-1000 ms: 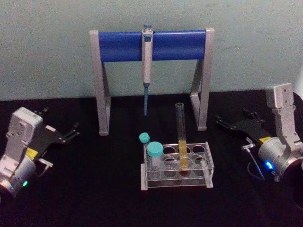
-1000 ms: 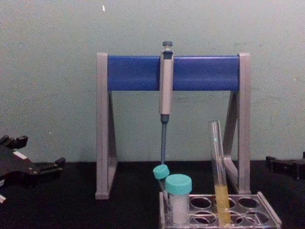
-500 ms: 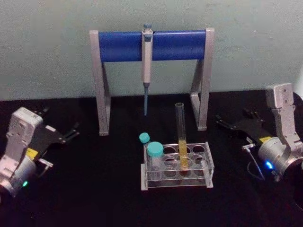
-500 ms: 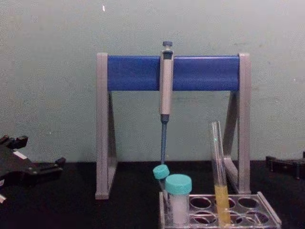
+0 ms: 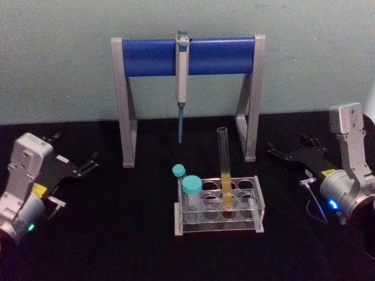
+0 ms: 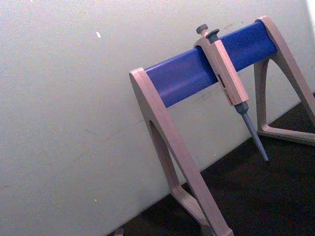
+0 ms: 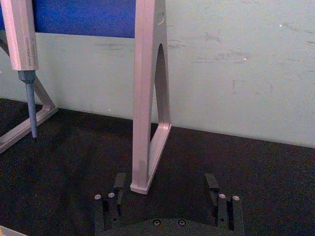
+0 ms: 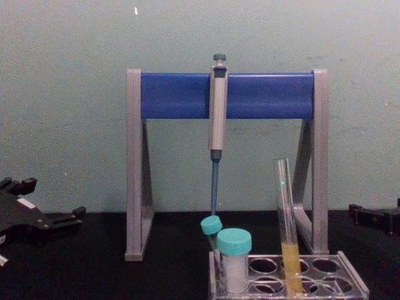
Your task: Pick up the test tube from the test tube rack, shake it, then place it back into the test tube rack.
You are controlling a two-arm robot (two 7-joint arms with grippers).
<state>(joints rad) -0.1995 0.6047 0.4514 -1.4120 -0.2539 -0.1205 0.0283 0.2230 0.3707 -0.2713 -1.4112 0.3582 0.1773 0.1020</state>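
The left claw point(image 5: 88, 164) rests released on the black table point(image 5: 117, 234), well apart from the rack point(image 5: 218, 219). In the rack stand two teal-capped vials point(image 5: 191, 193) at its left end and the tube point(image 5: 224, 170), upright, yellow liquid low inside. The right claw point(image 5: 281, 153) lies released at the right

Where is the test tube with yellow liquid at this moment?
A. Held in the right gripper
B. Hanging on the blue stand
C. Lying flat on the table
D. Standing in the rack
D. The test tube stands upright in a hole of the rack, with the left gripper and the right gripper both far off at the sides.
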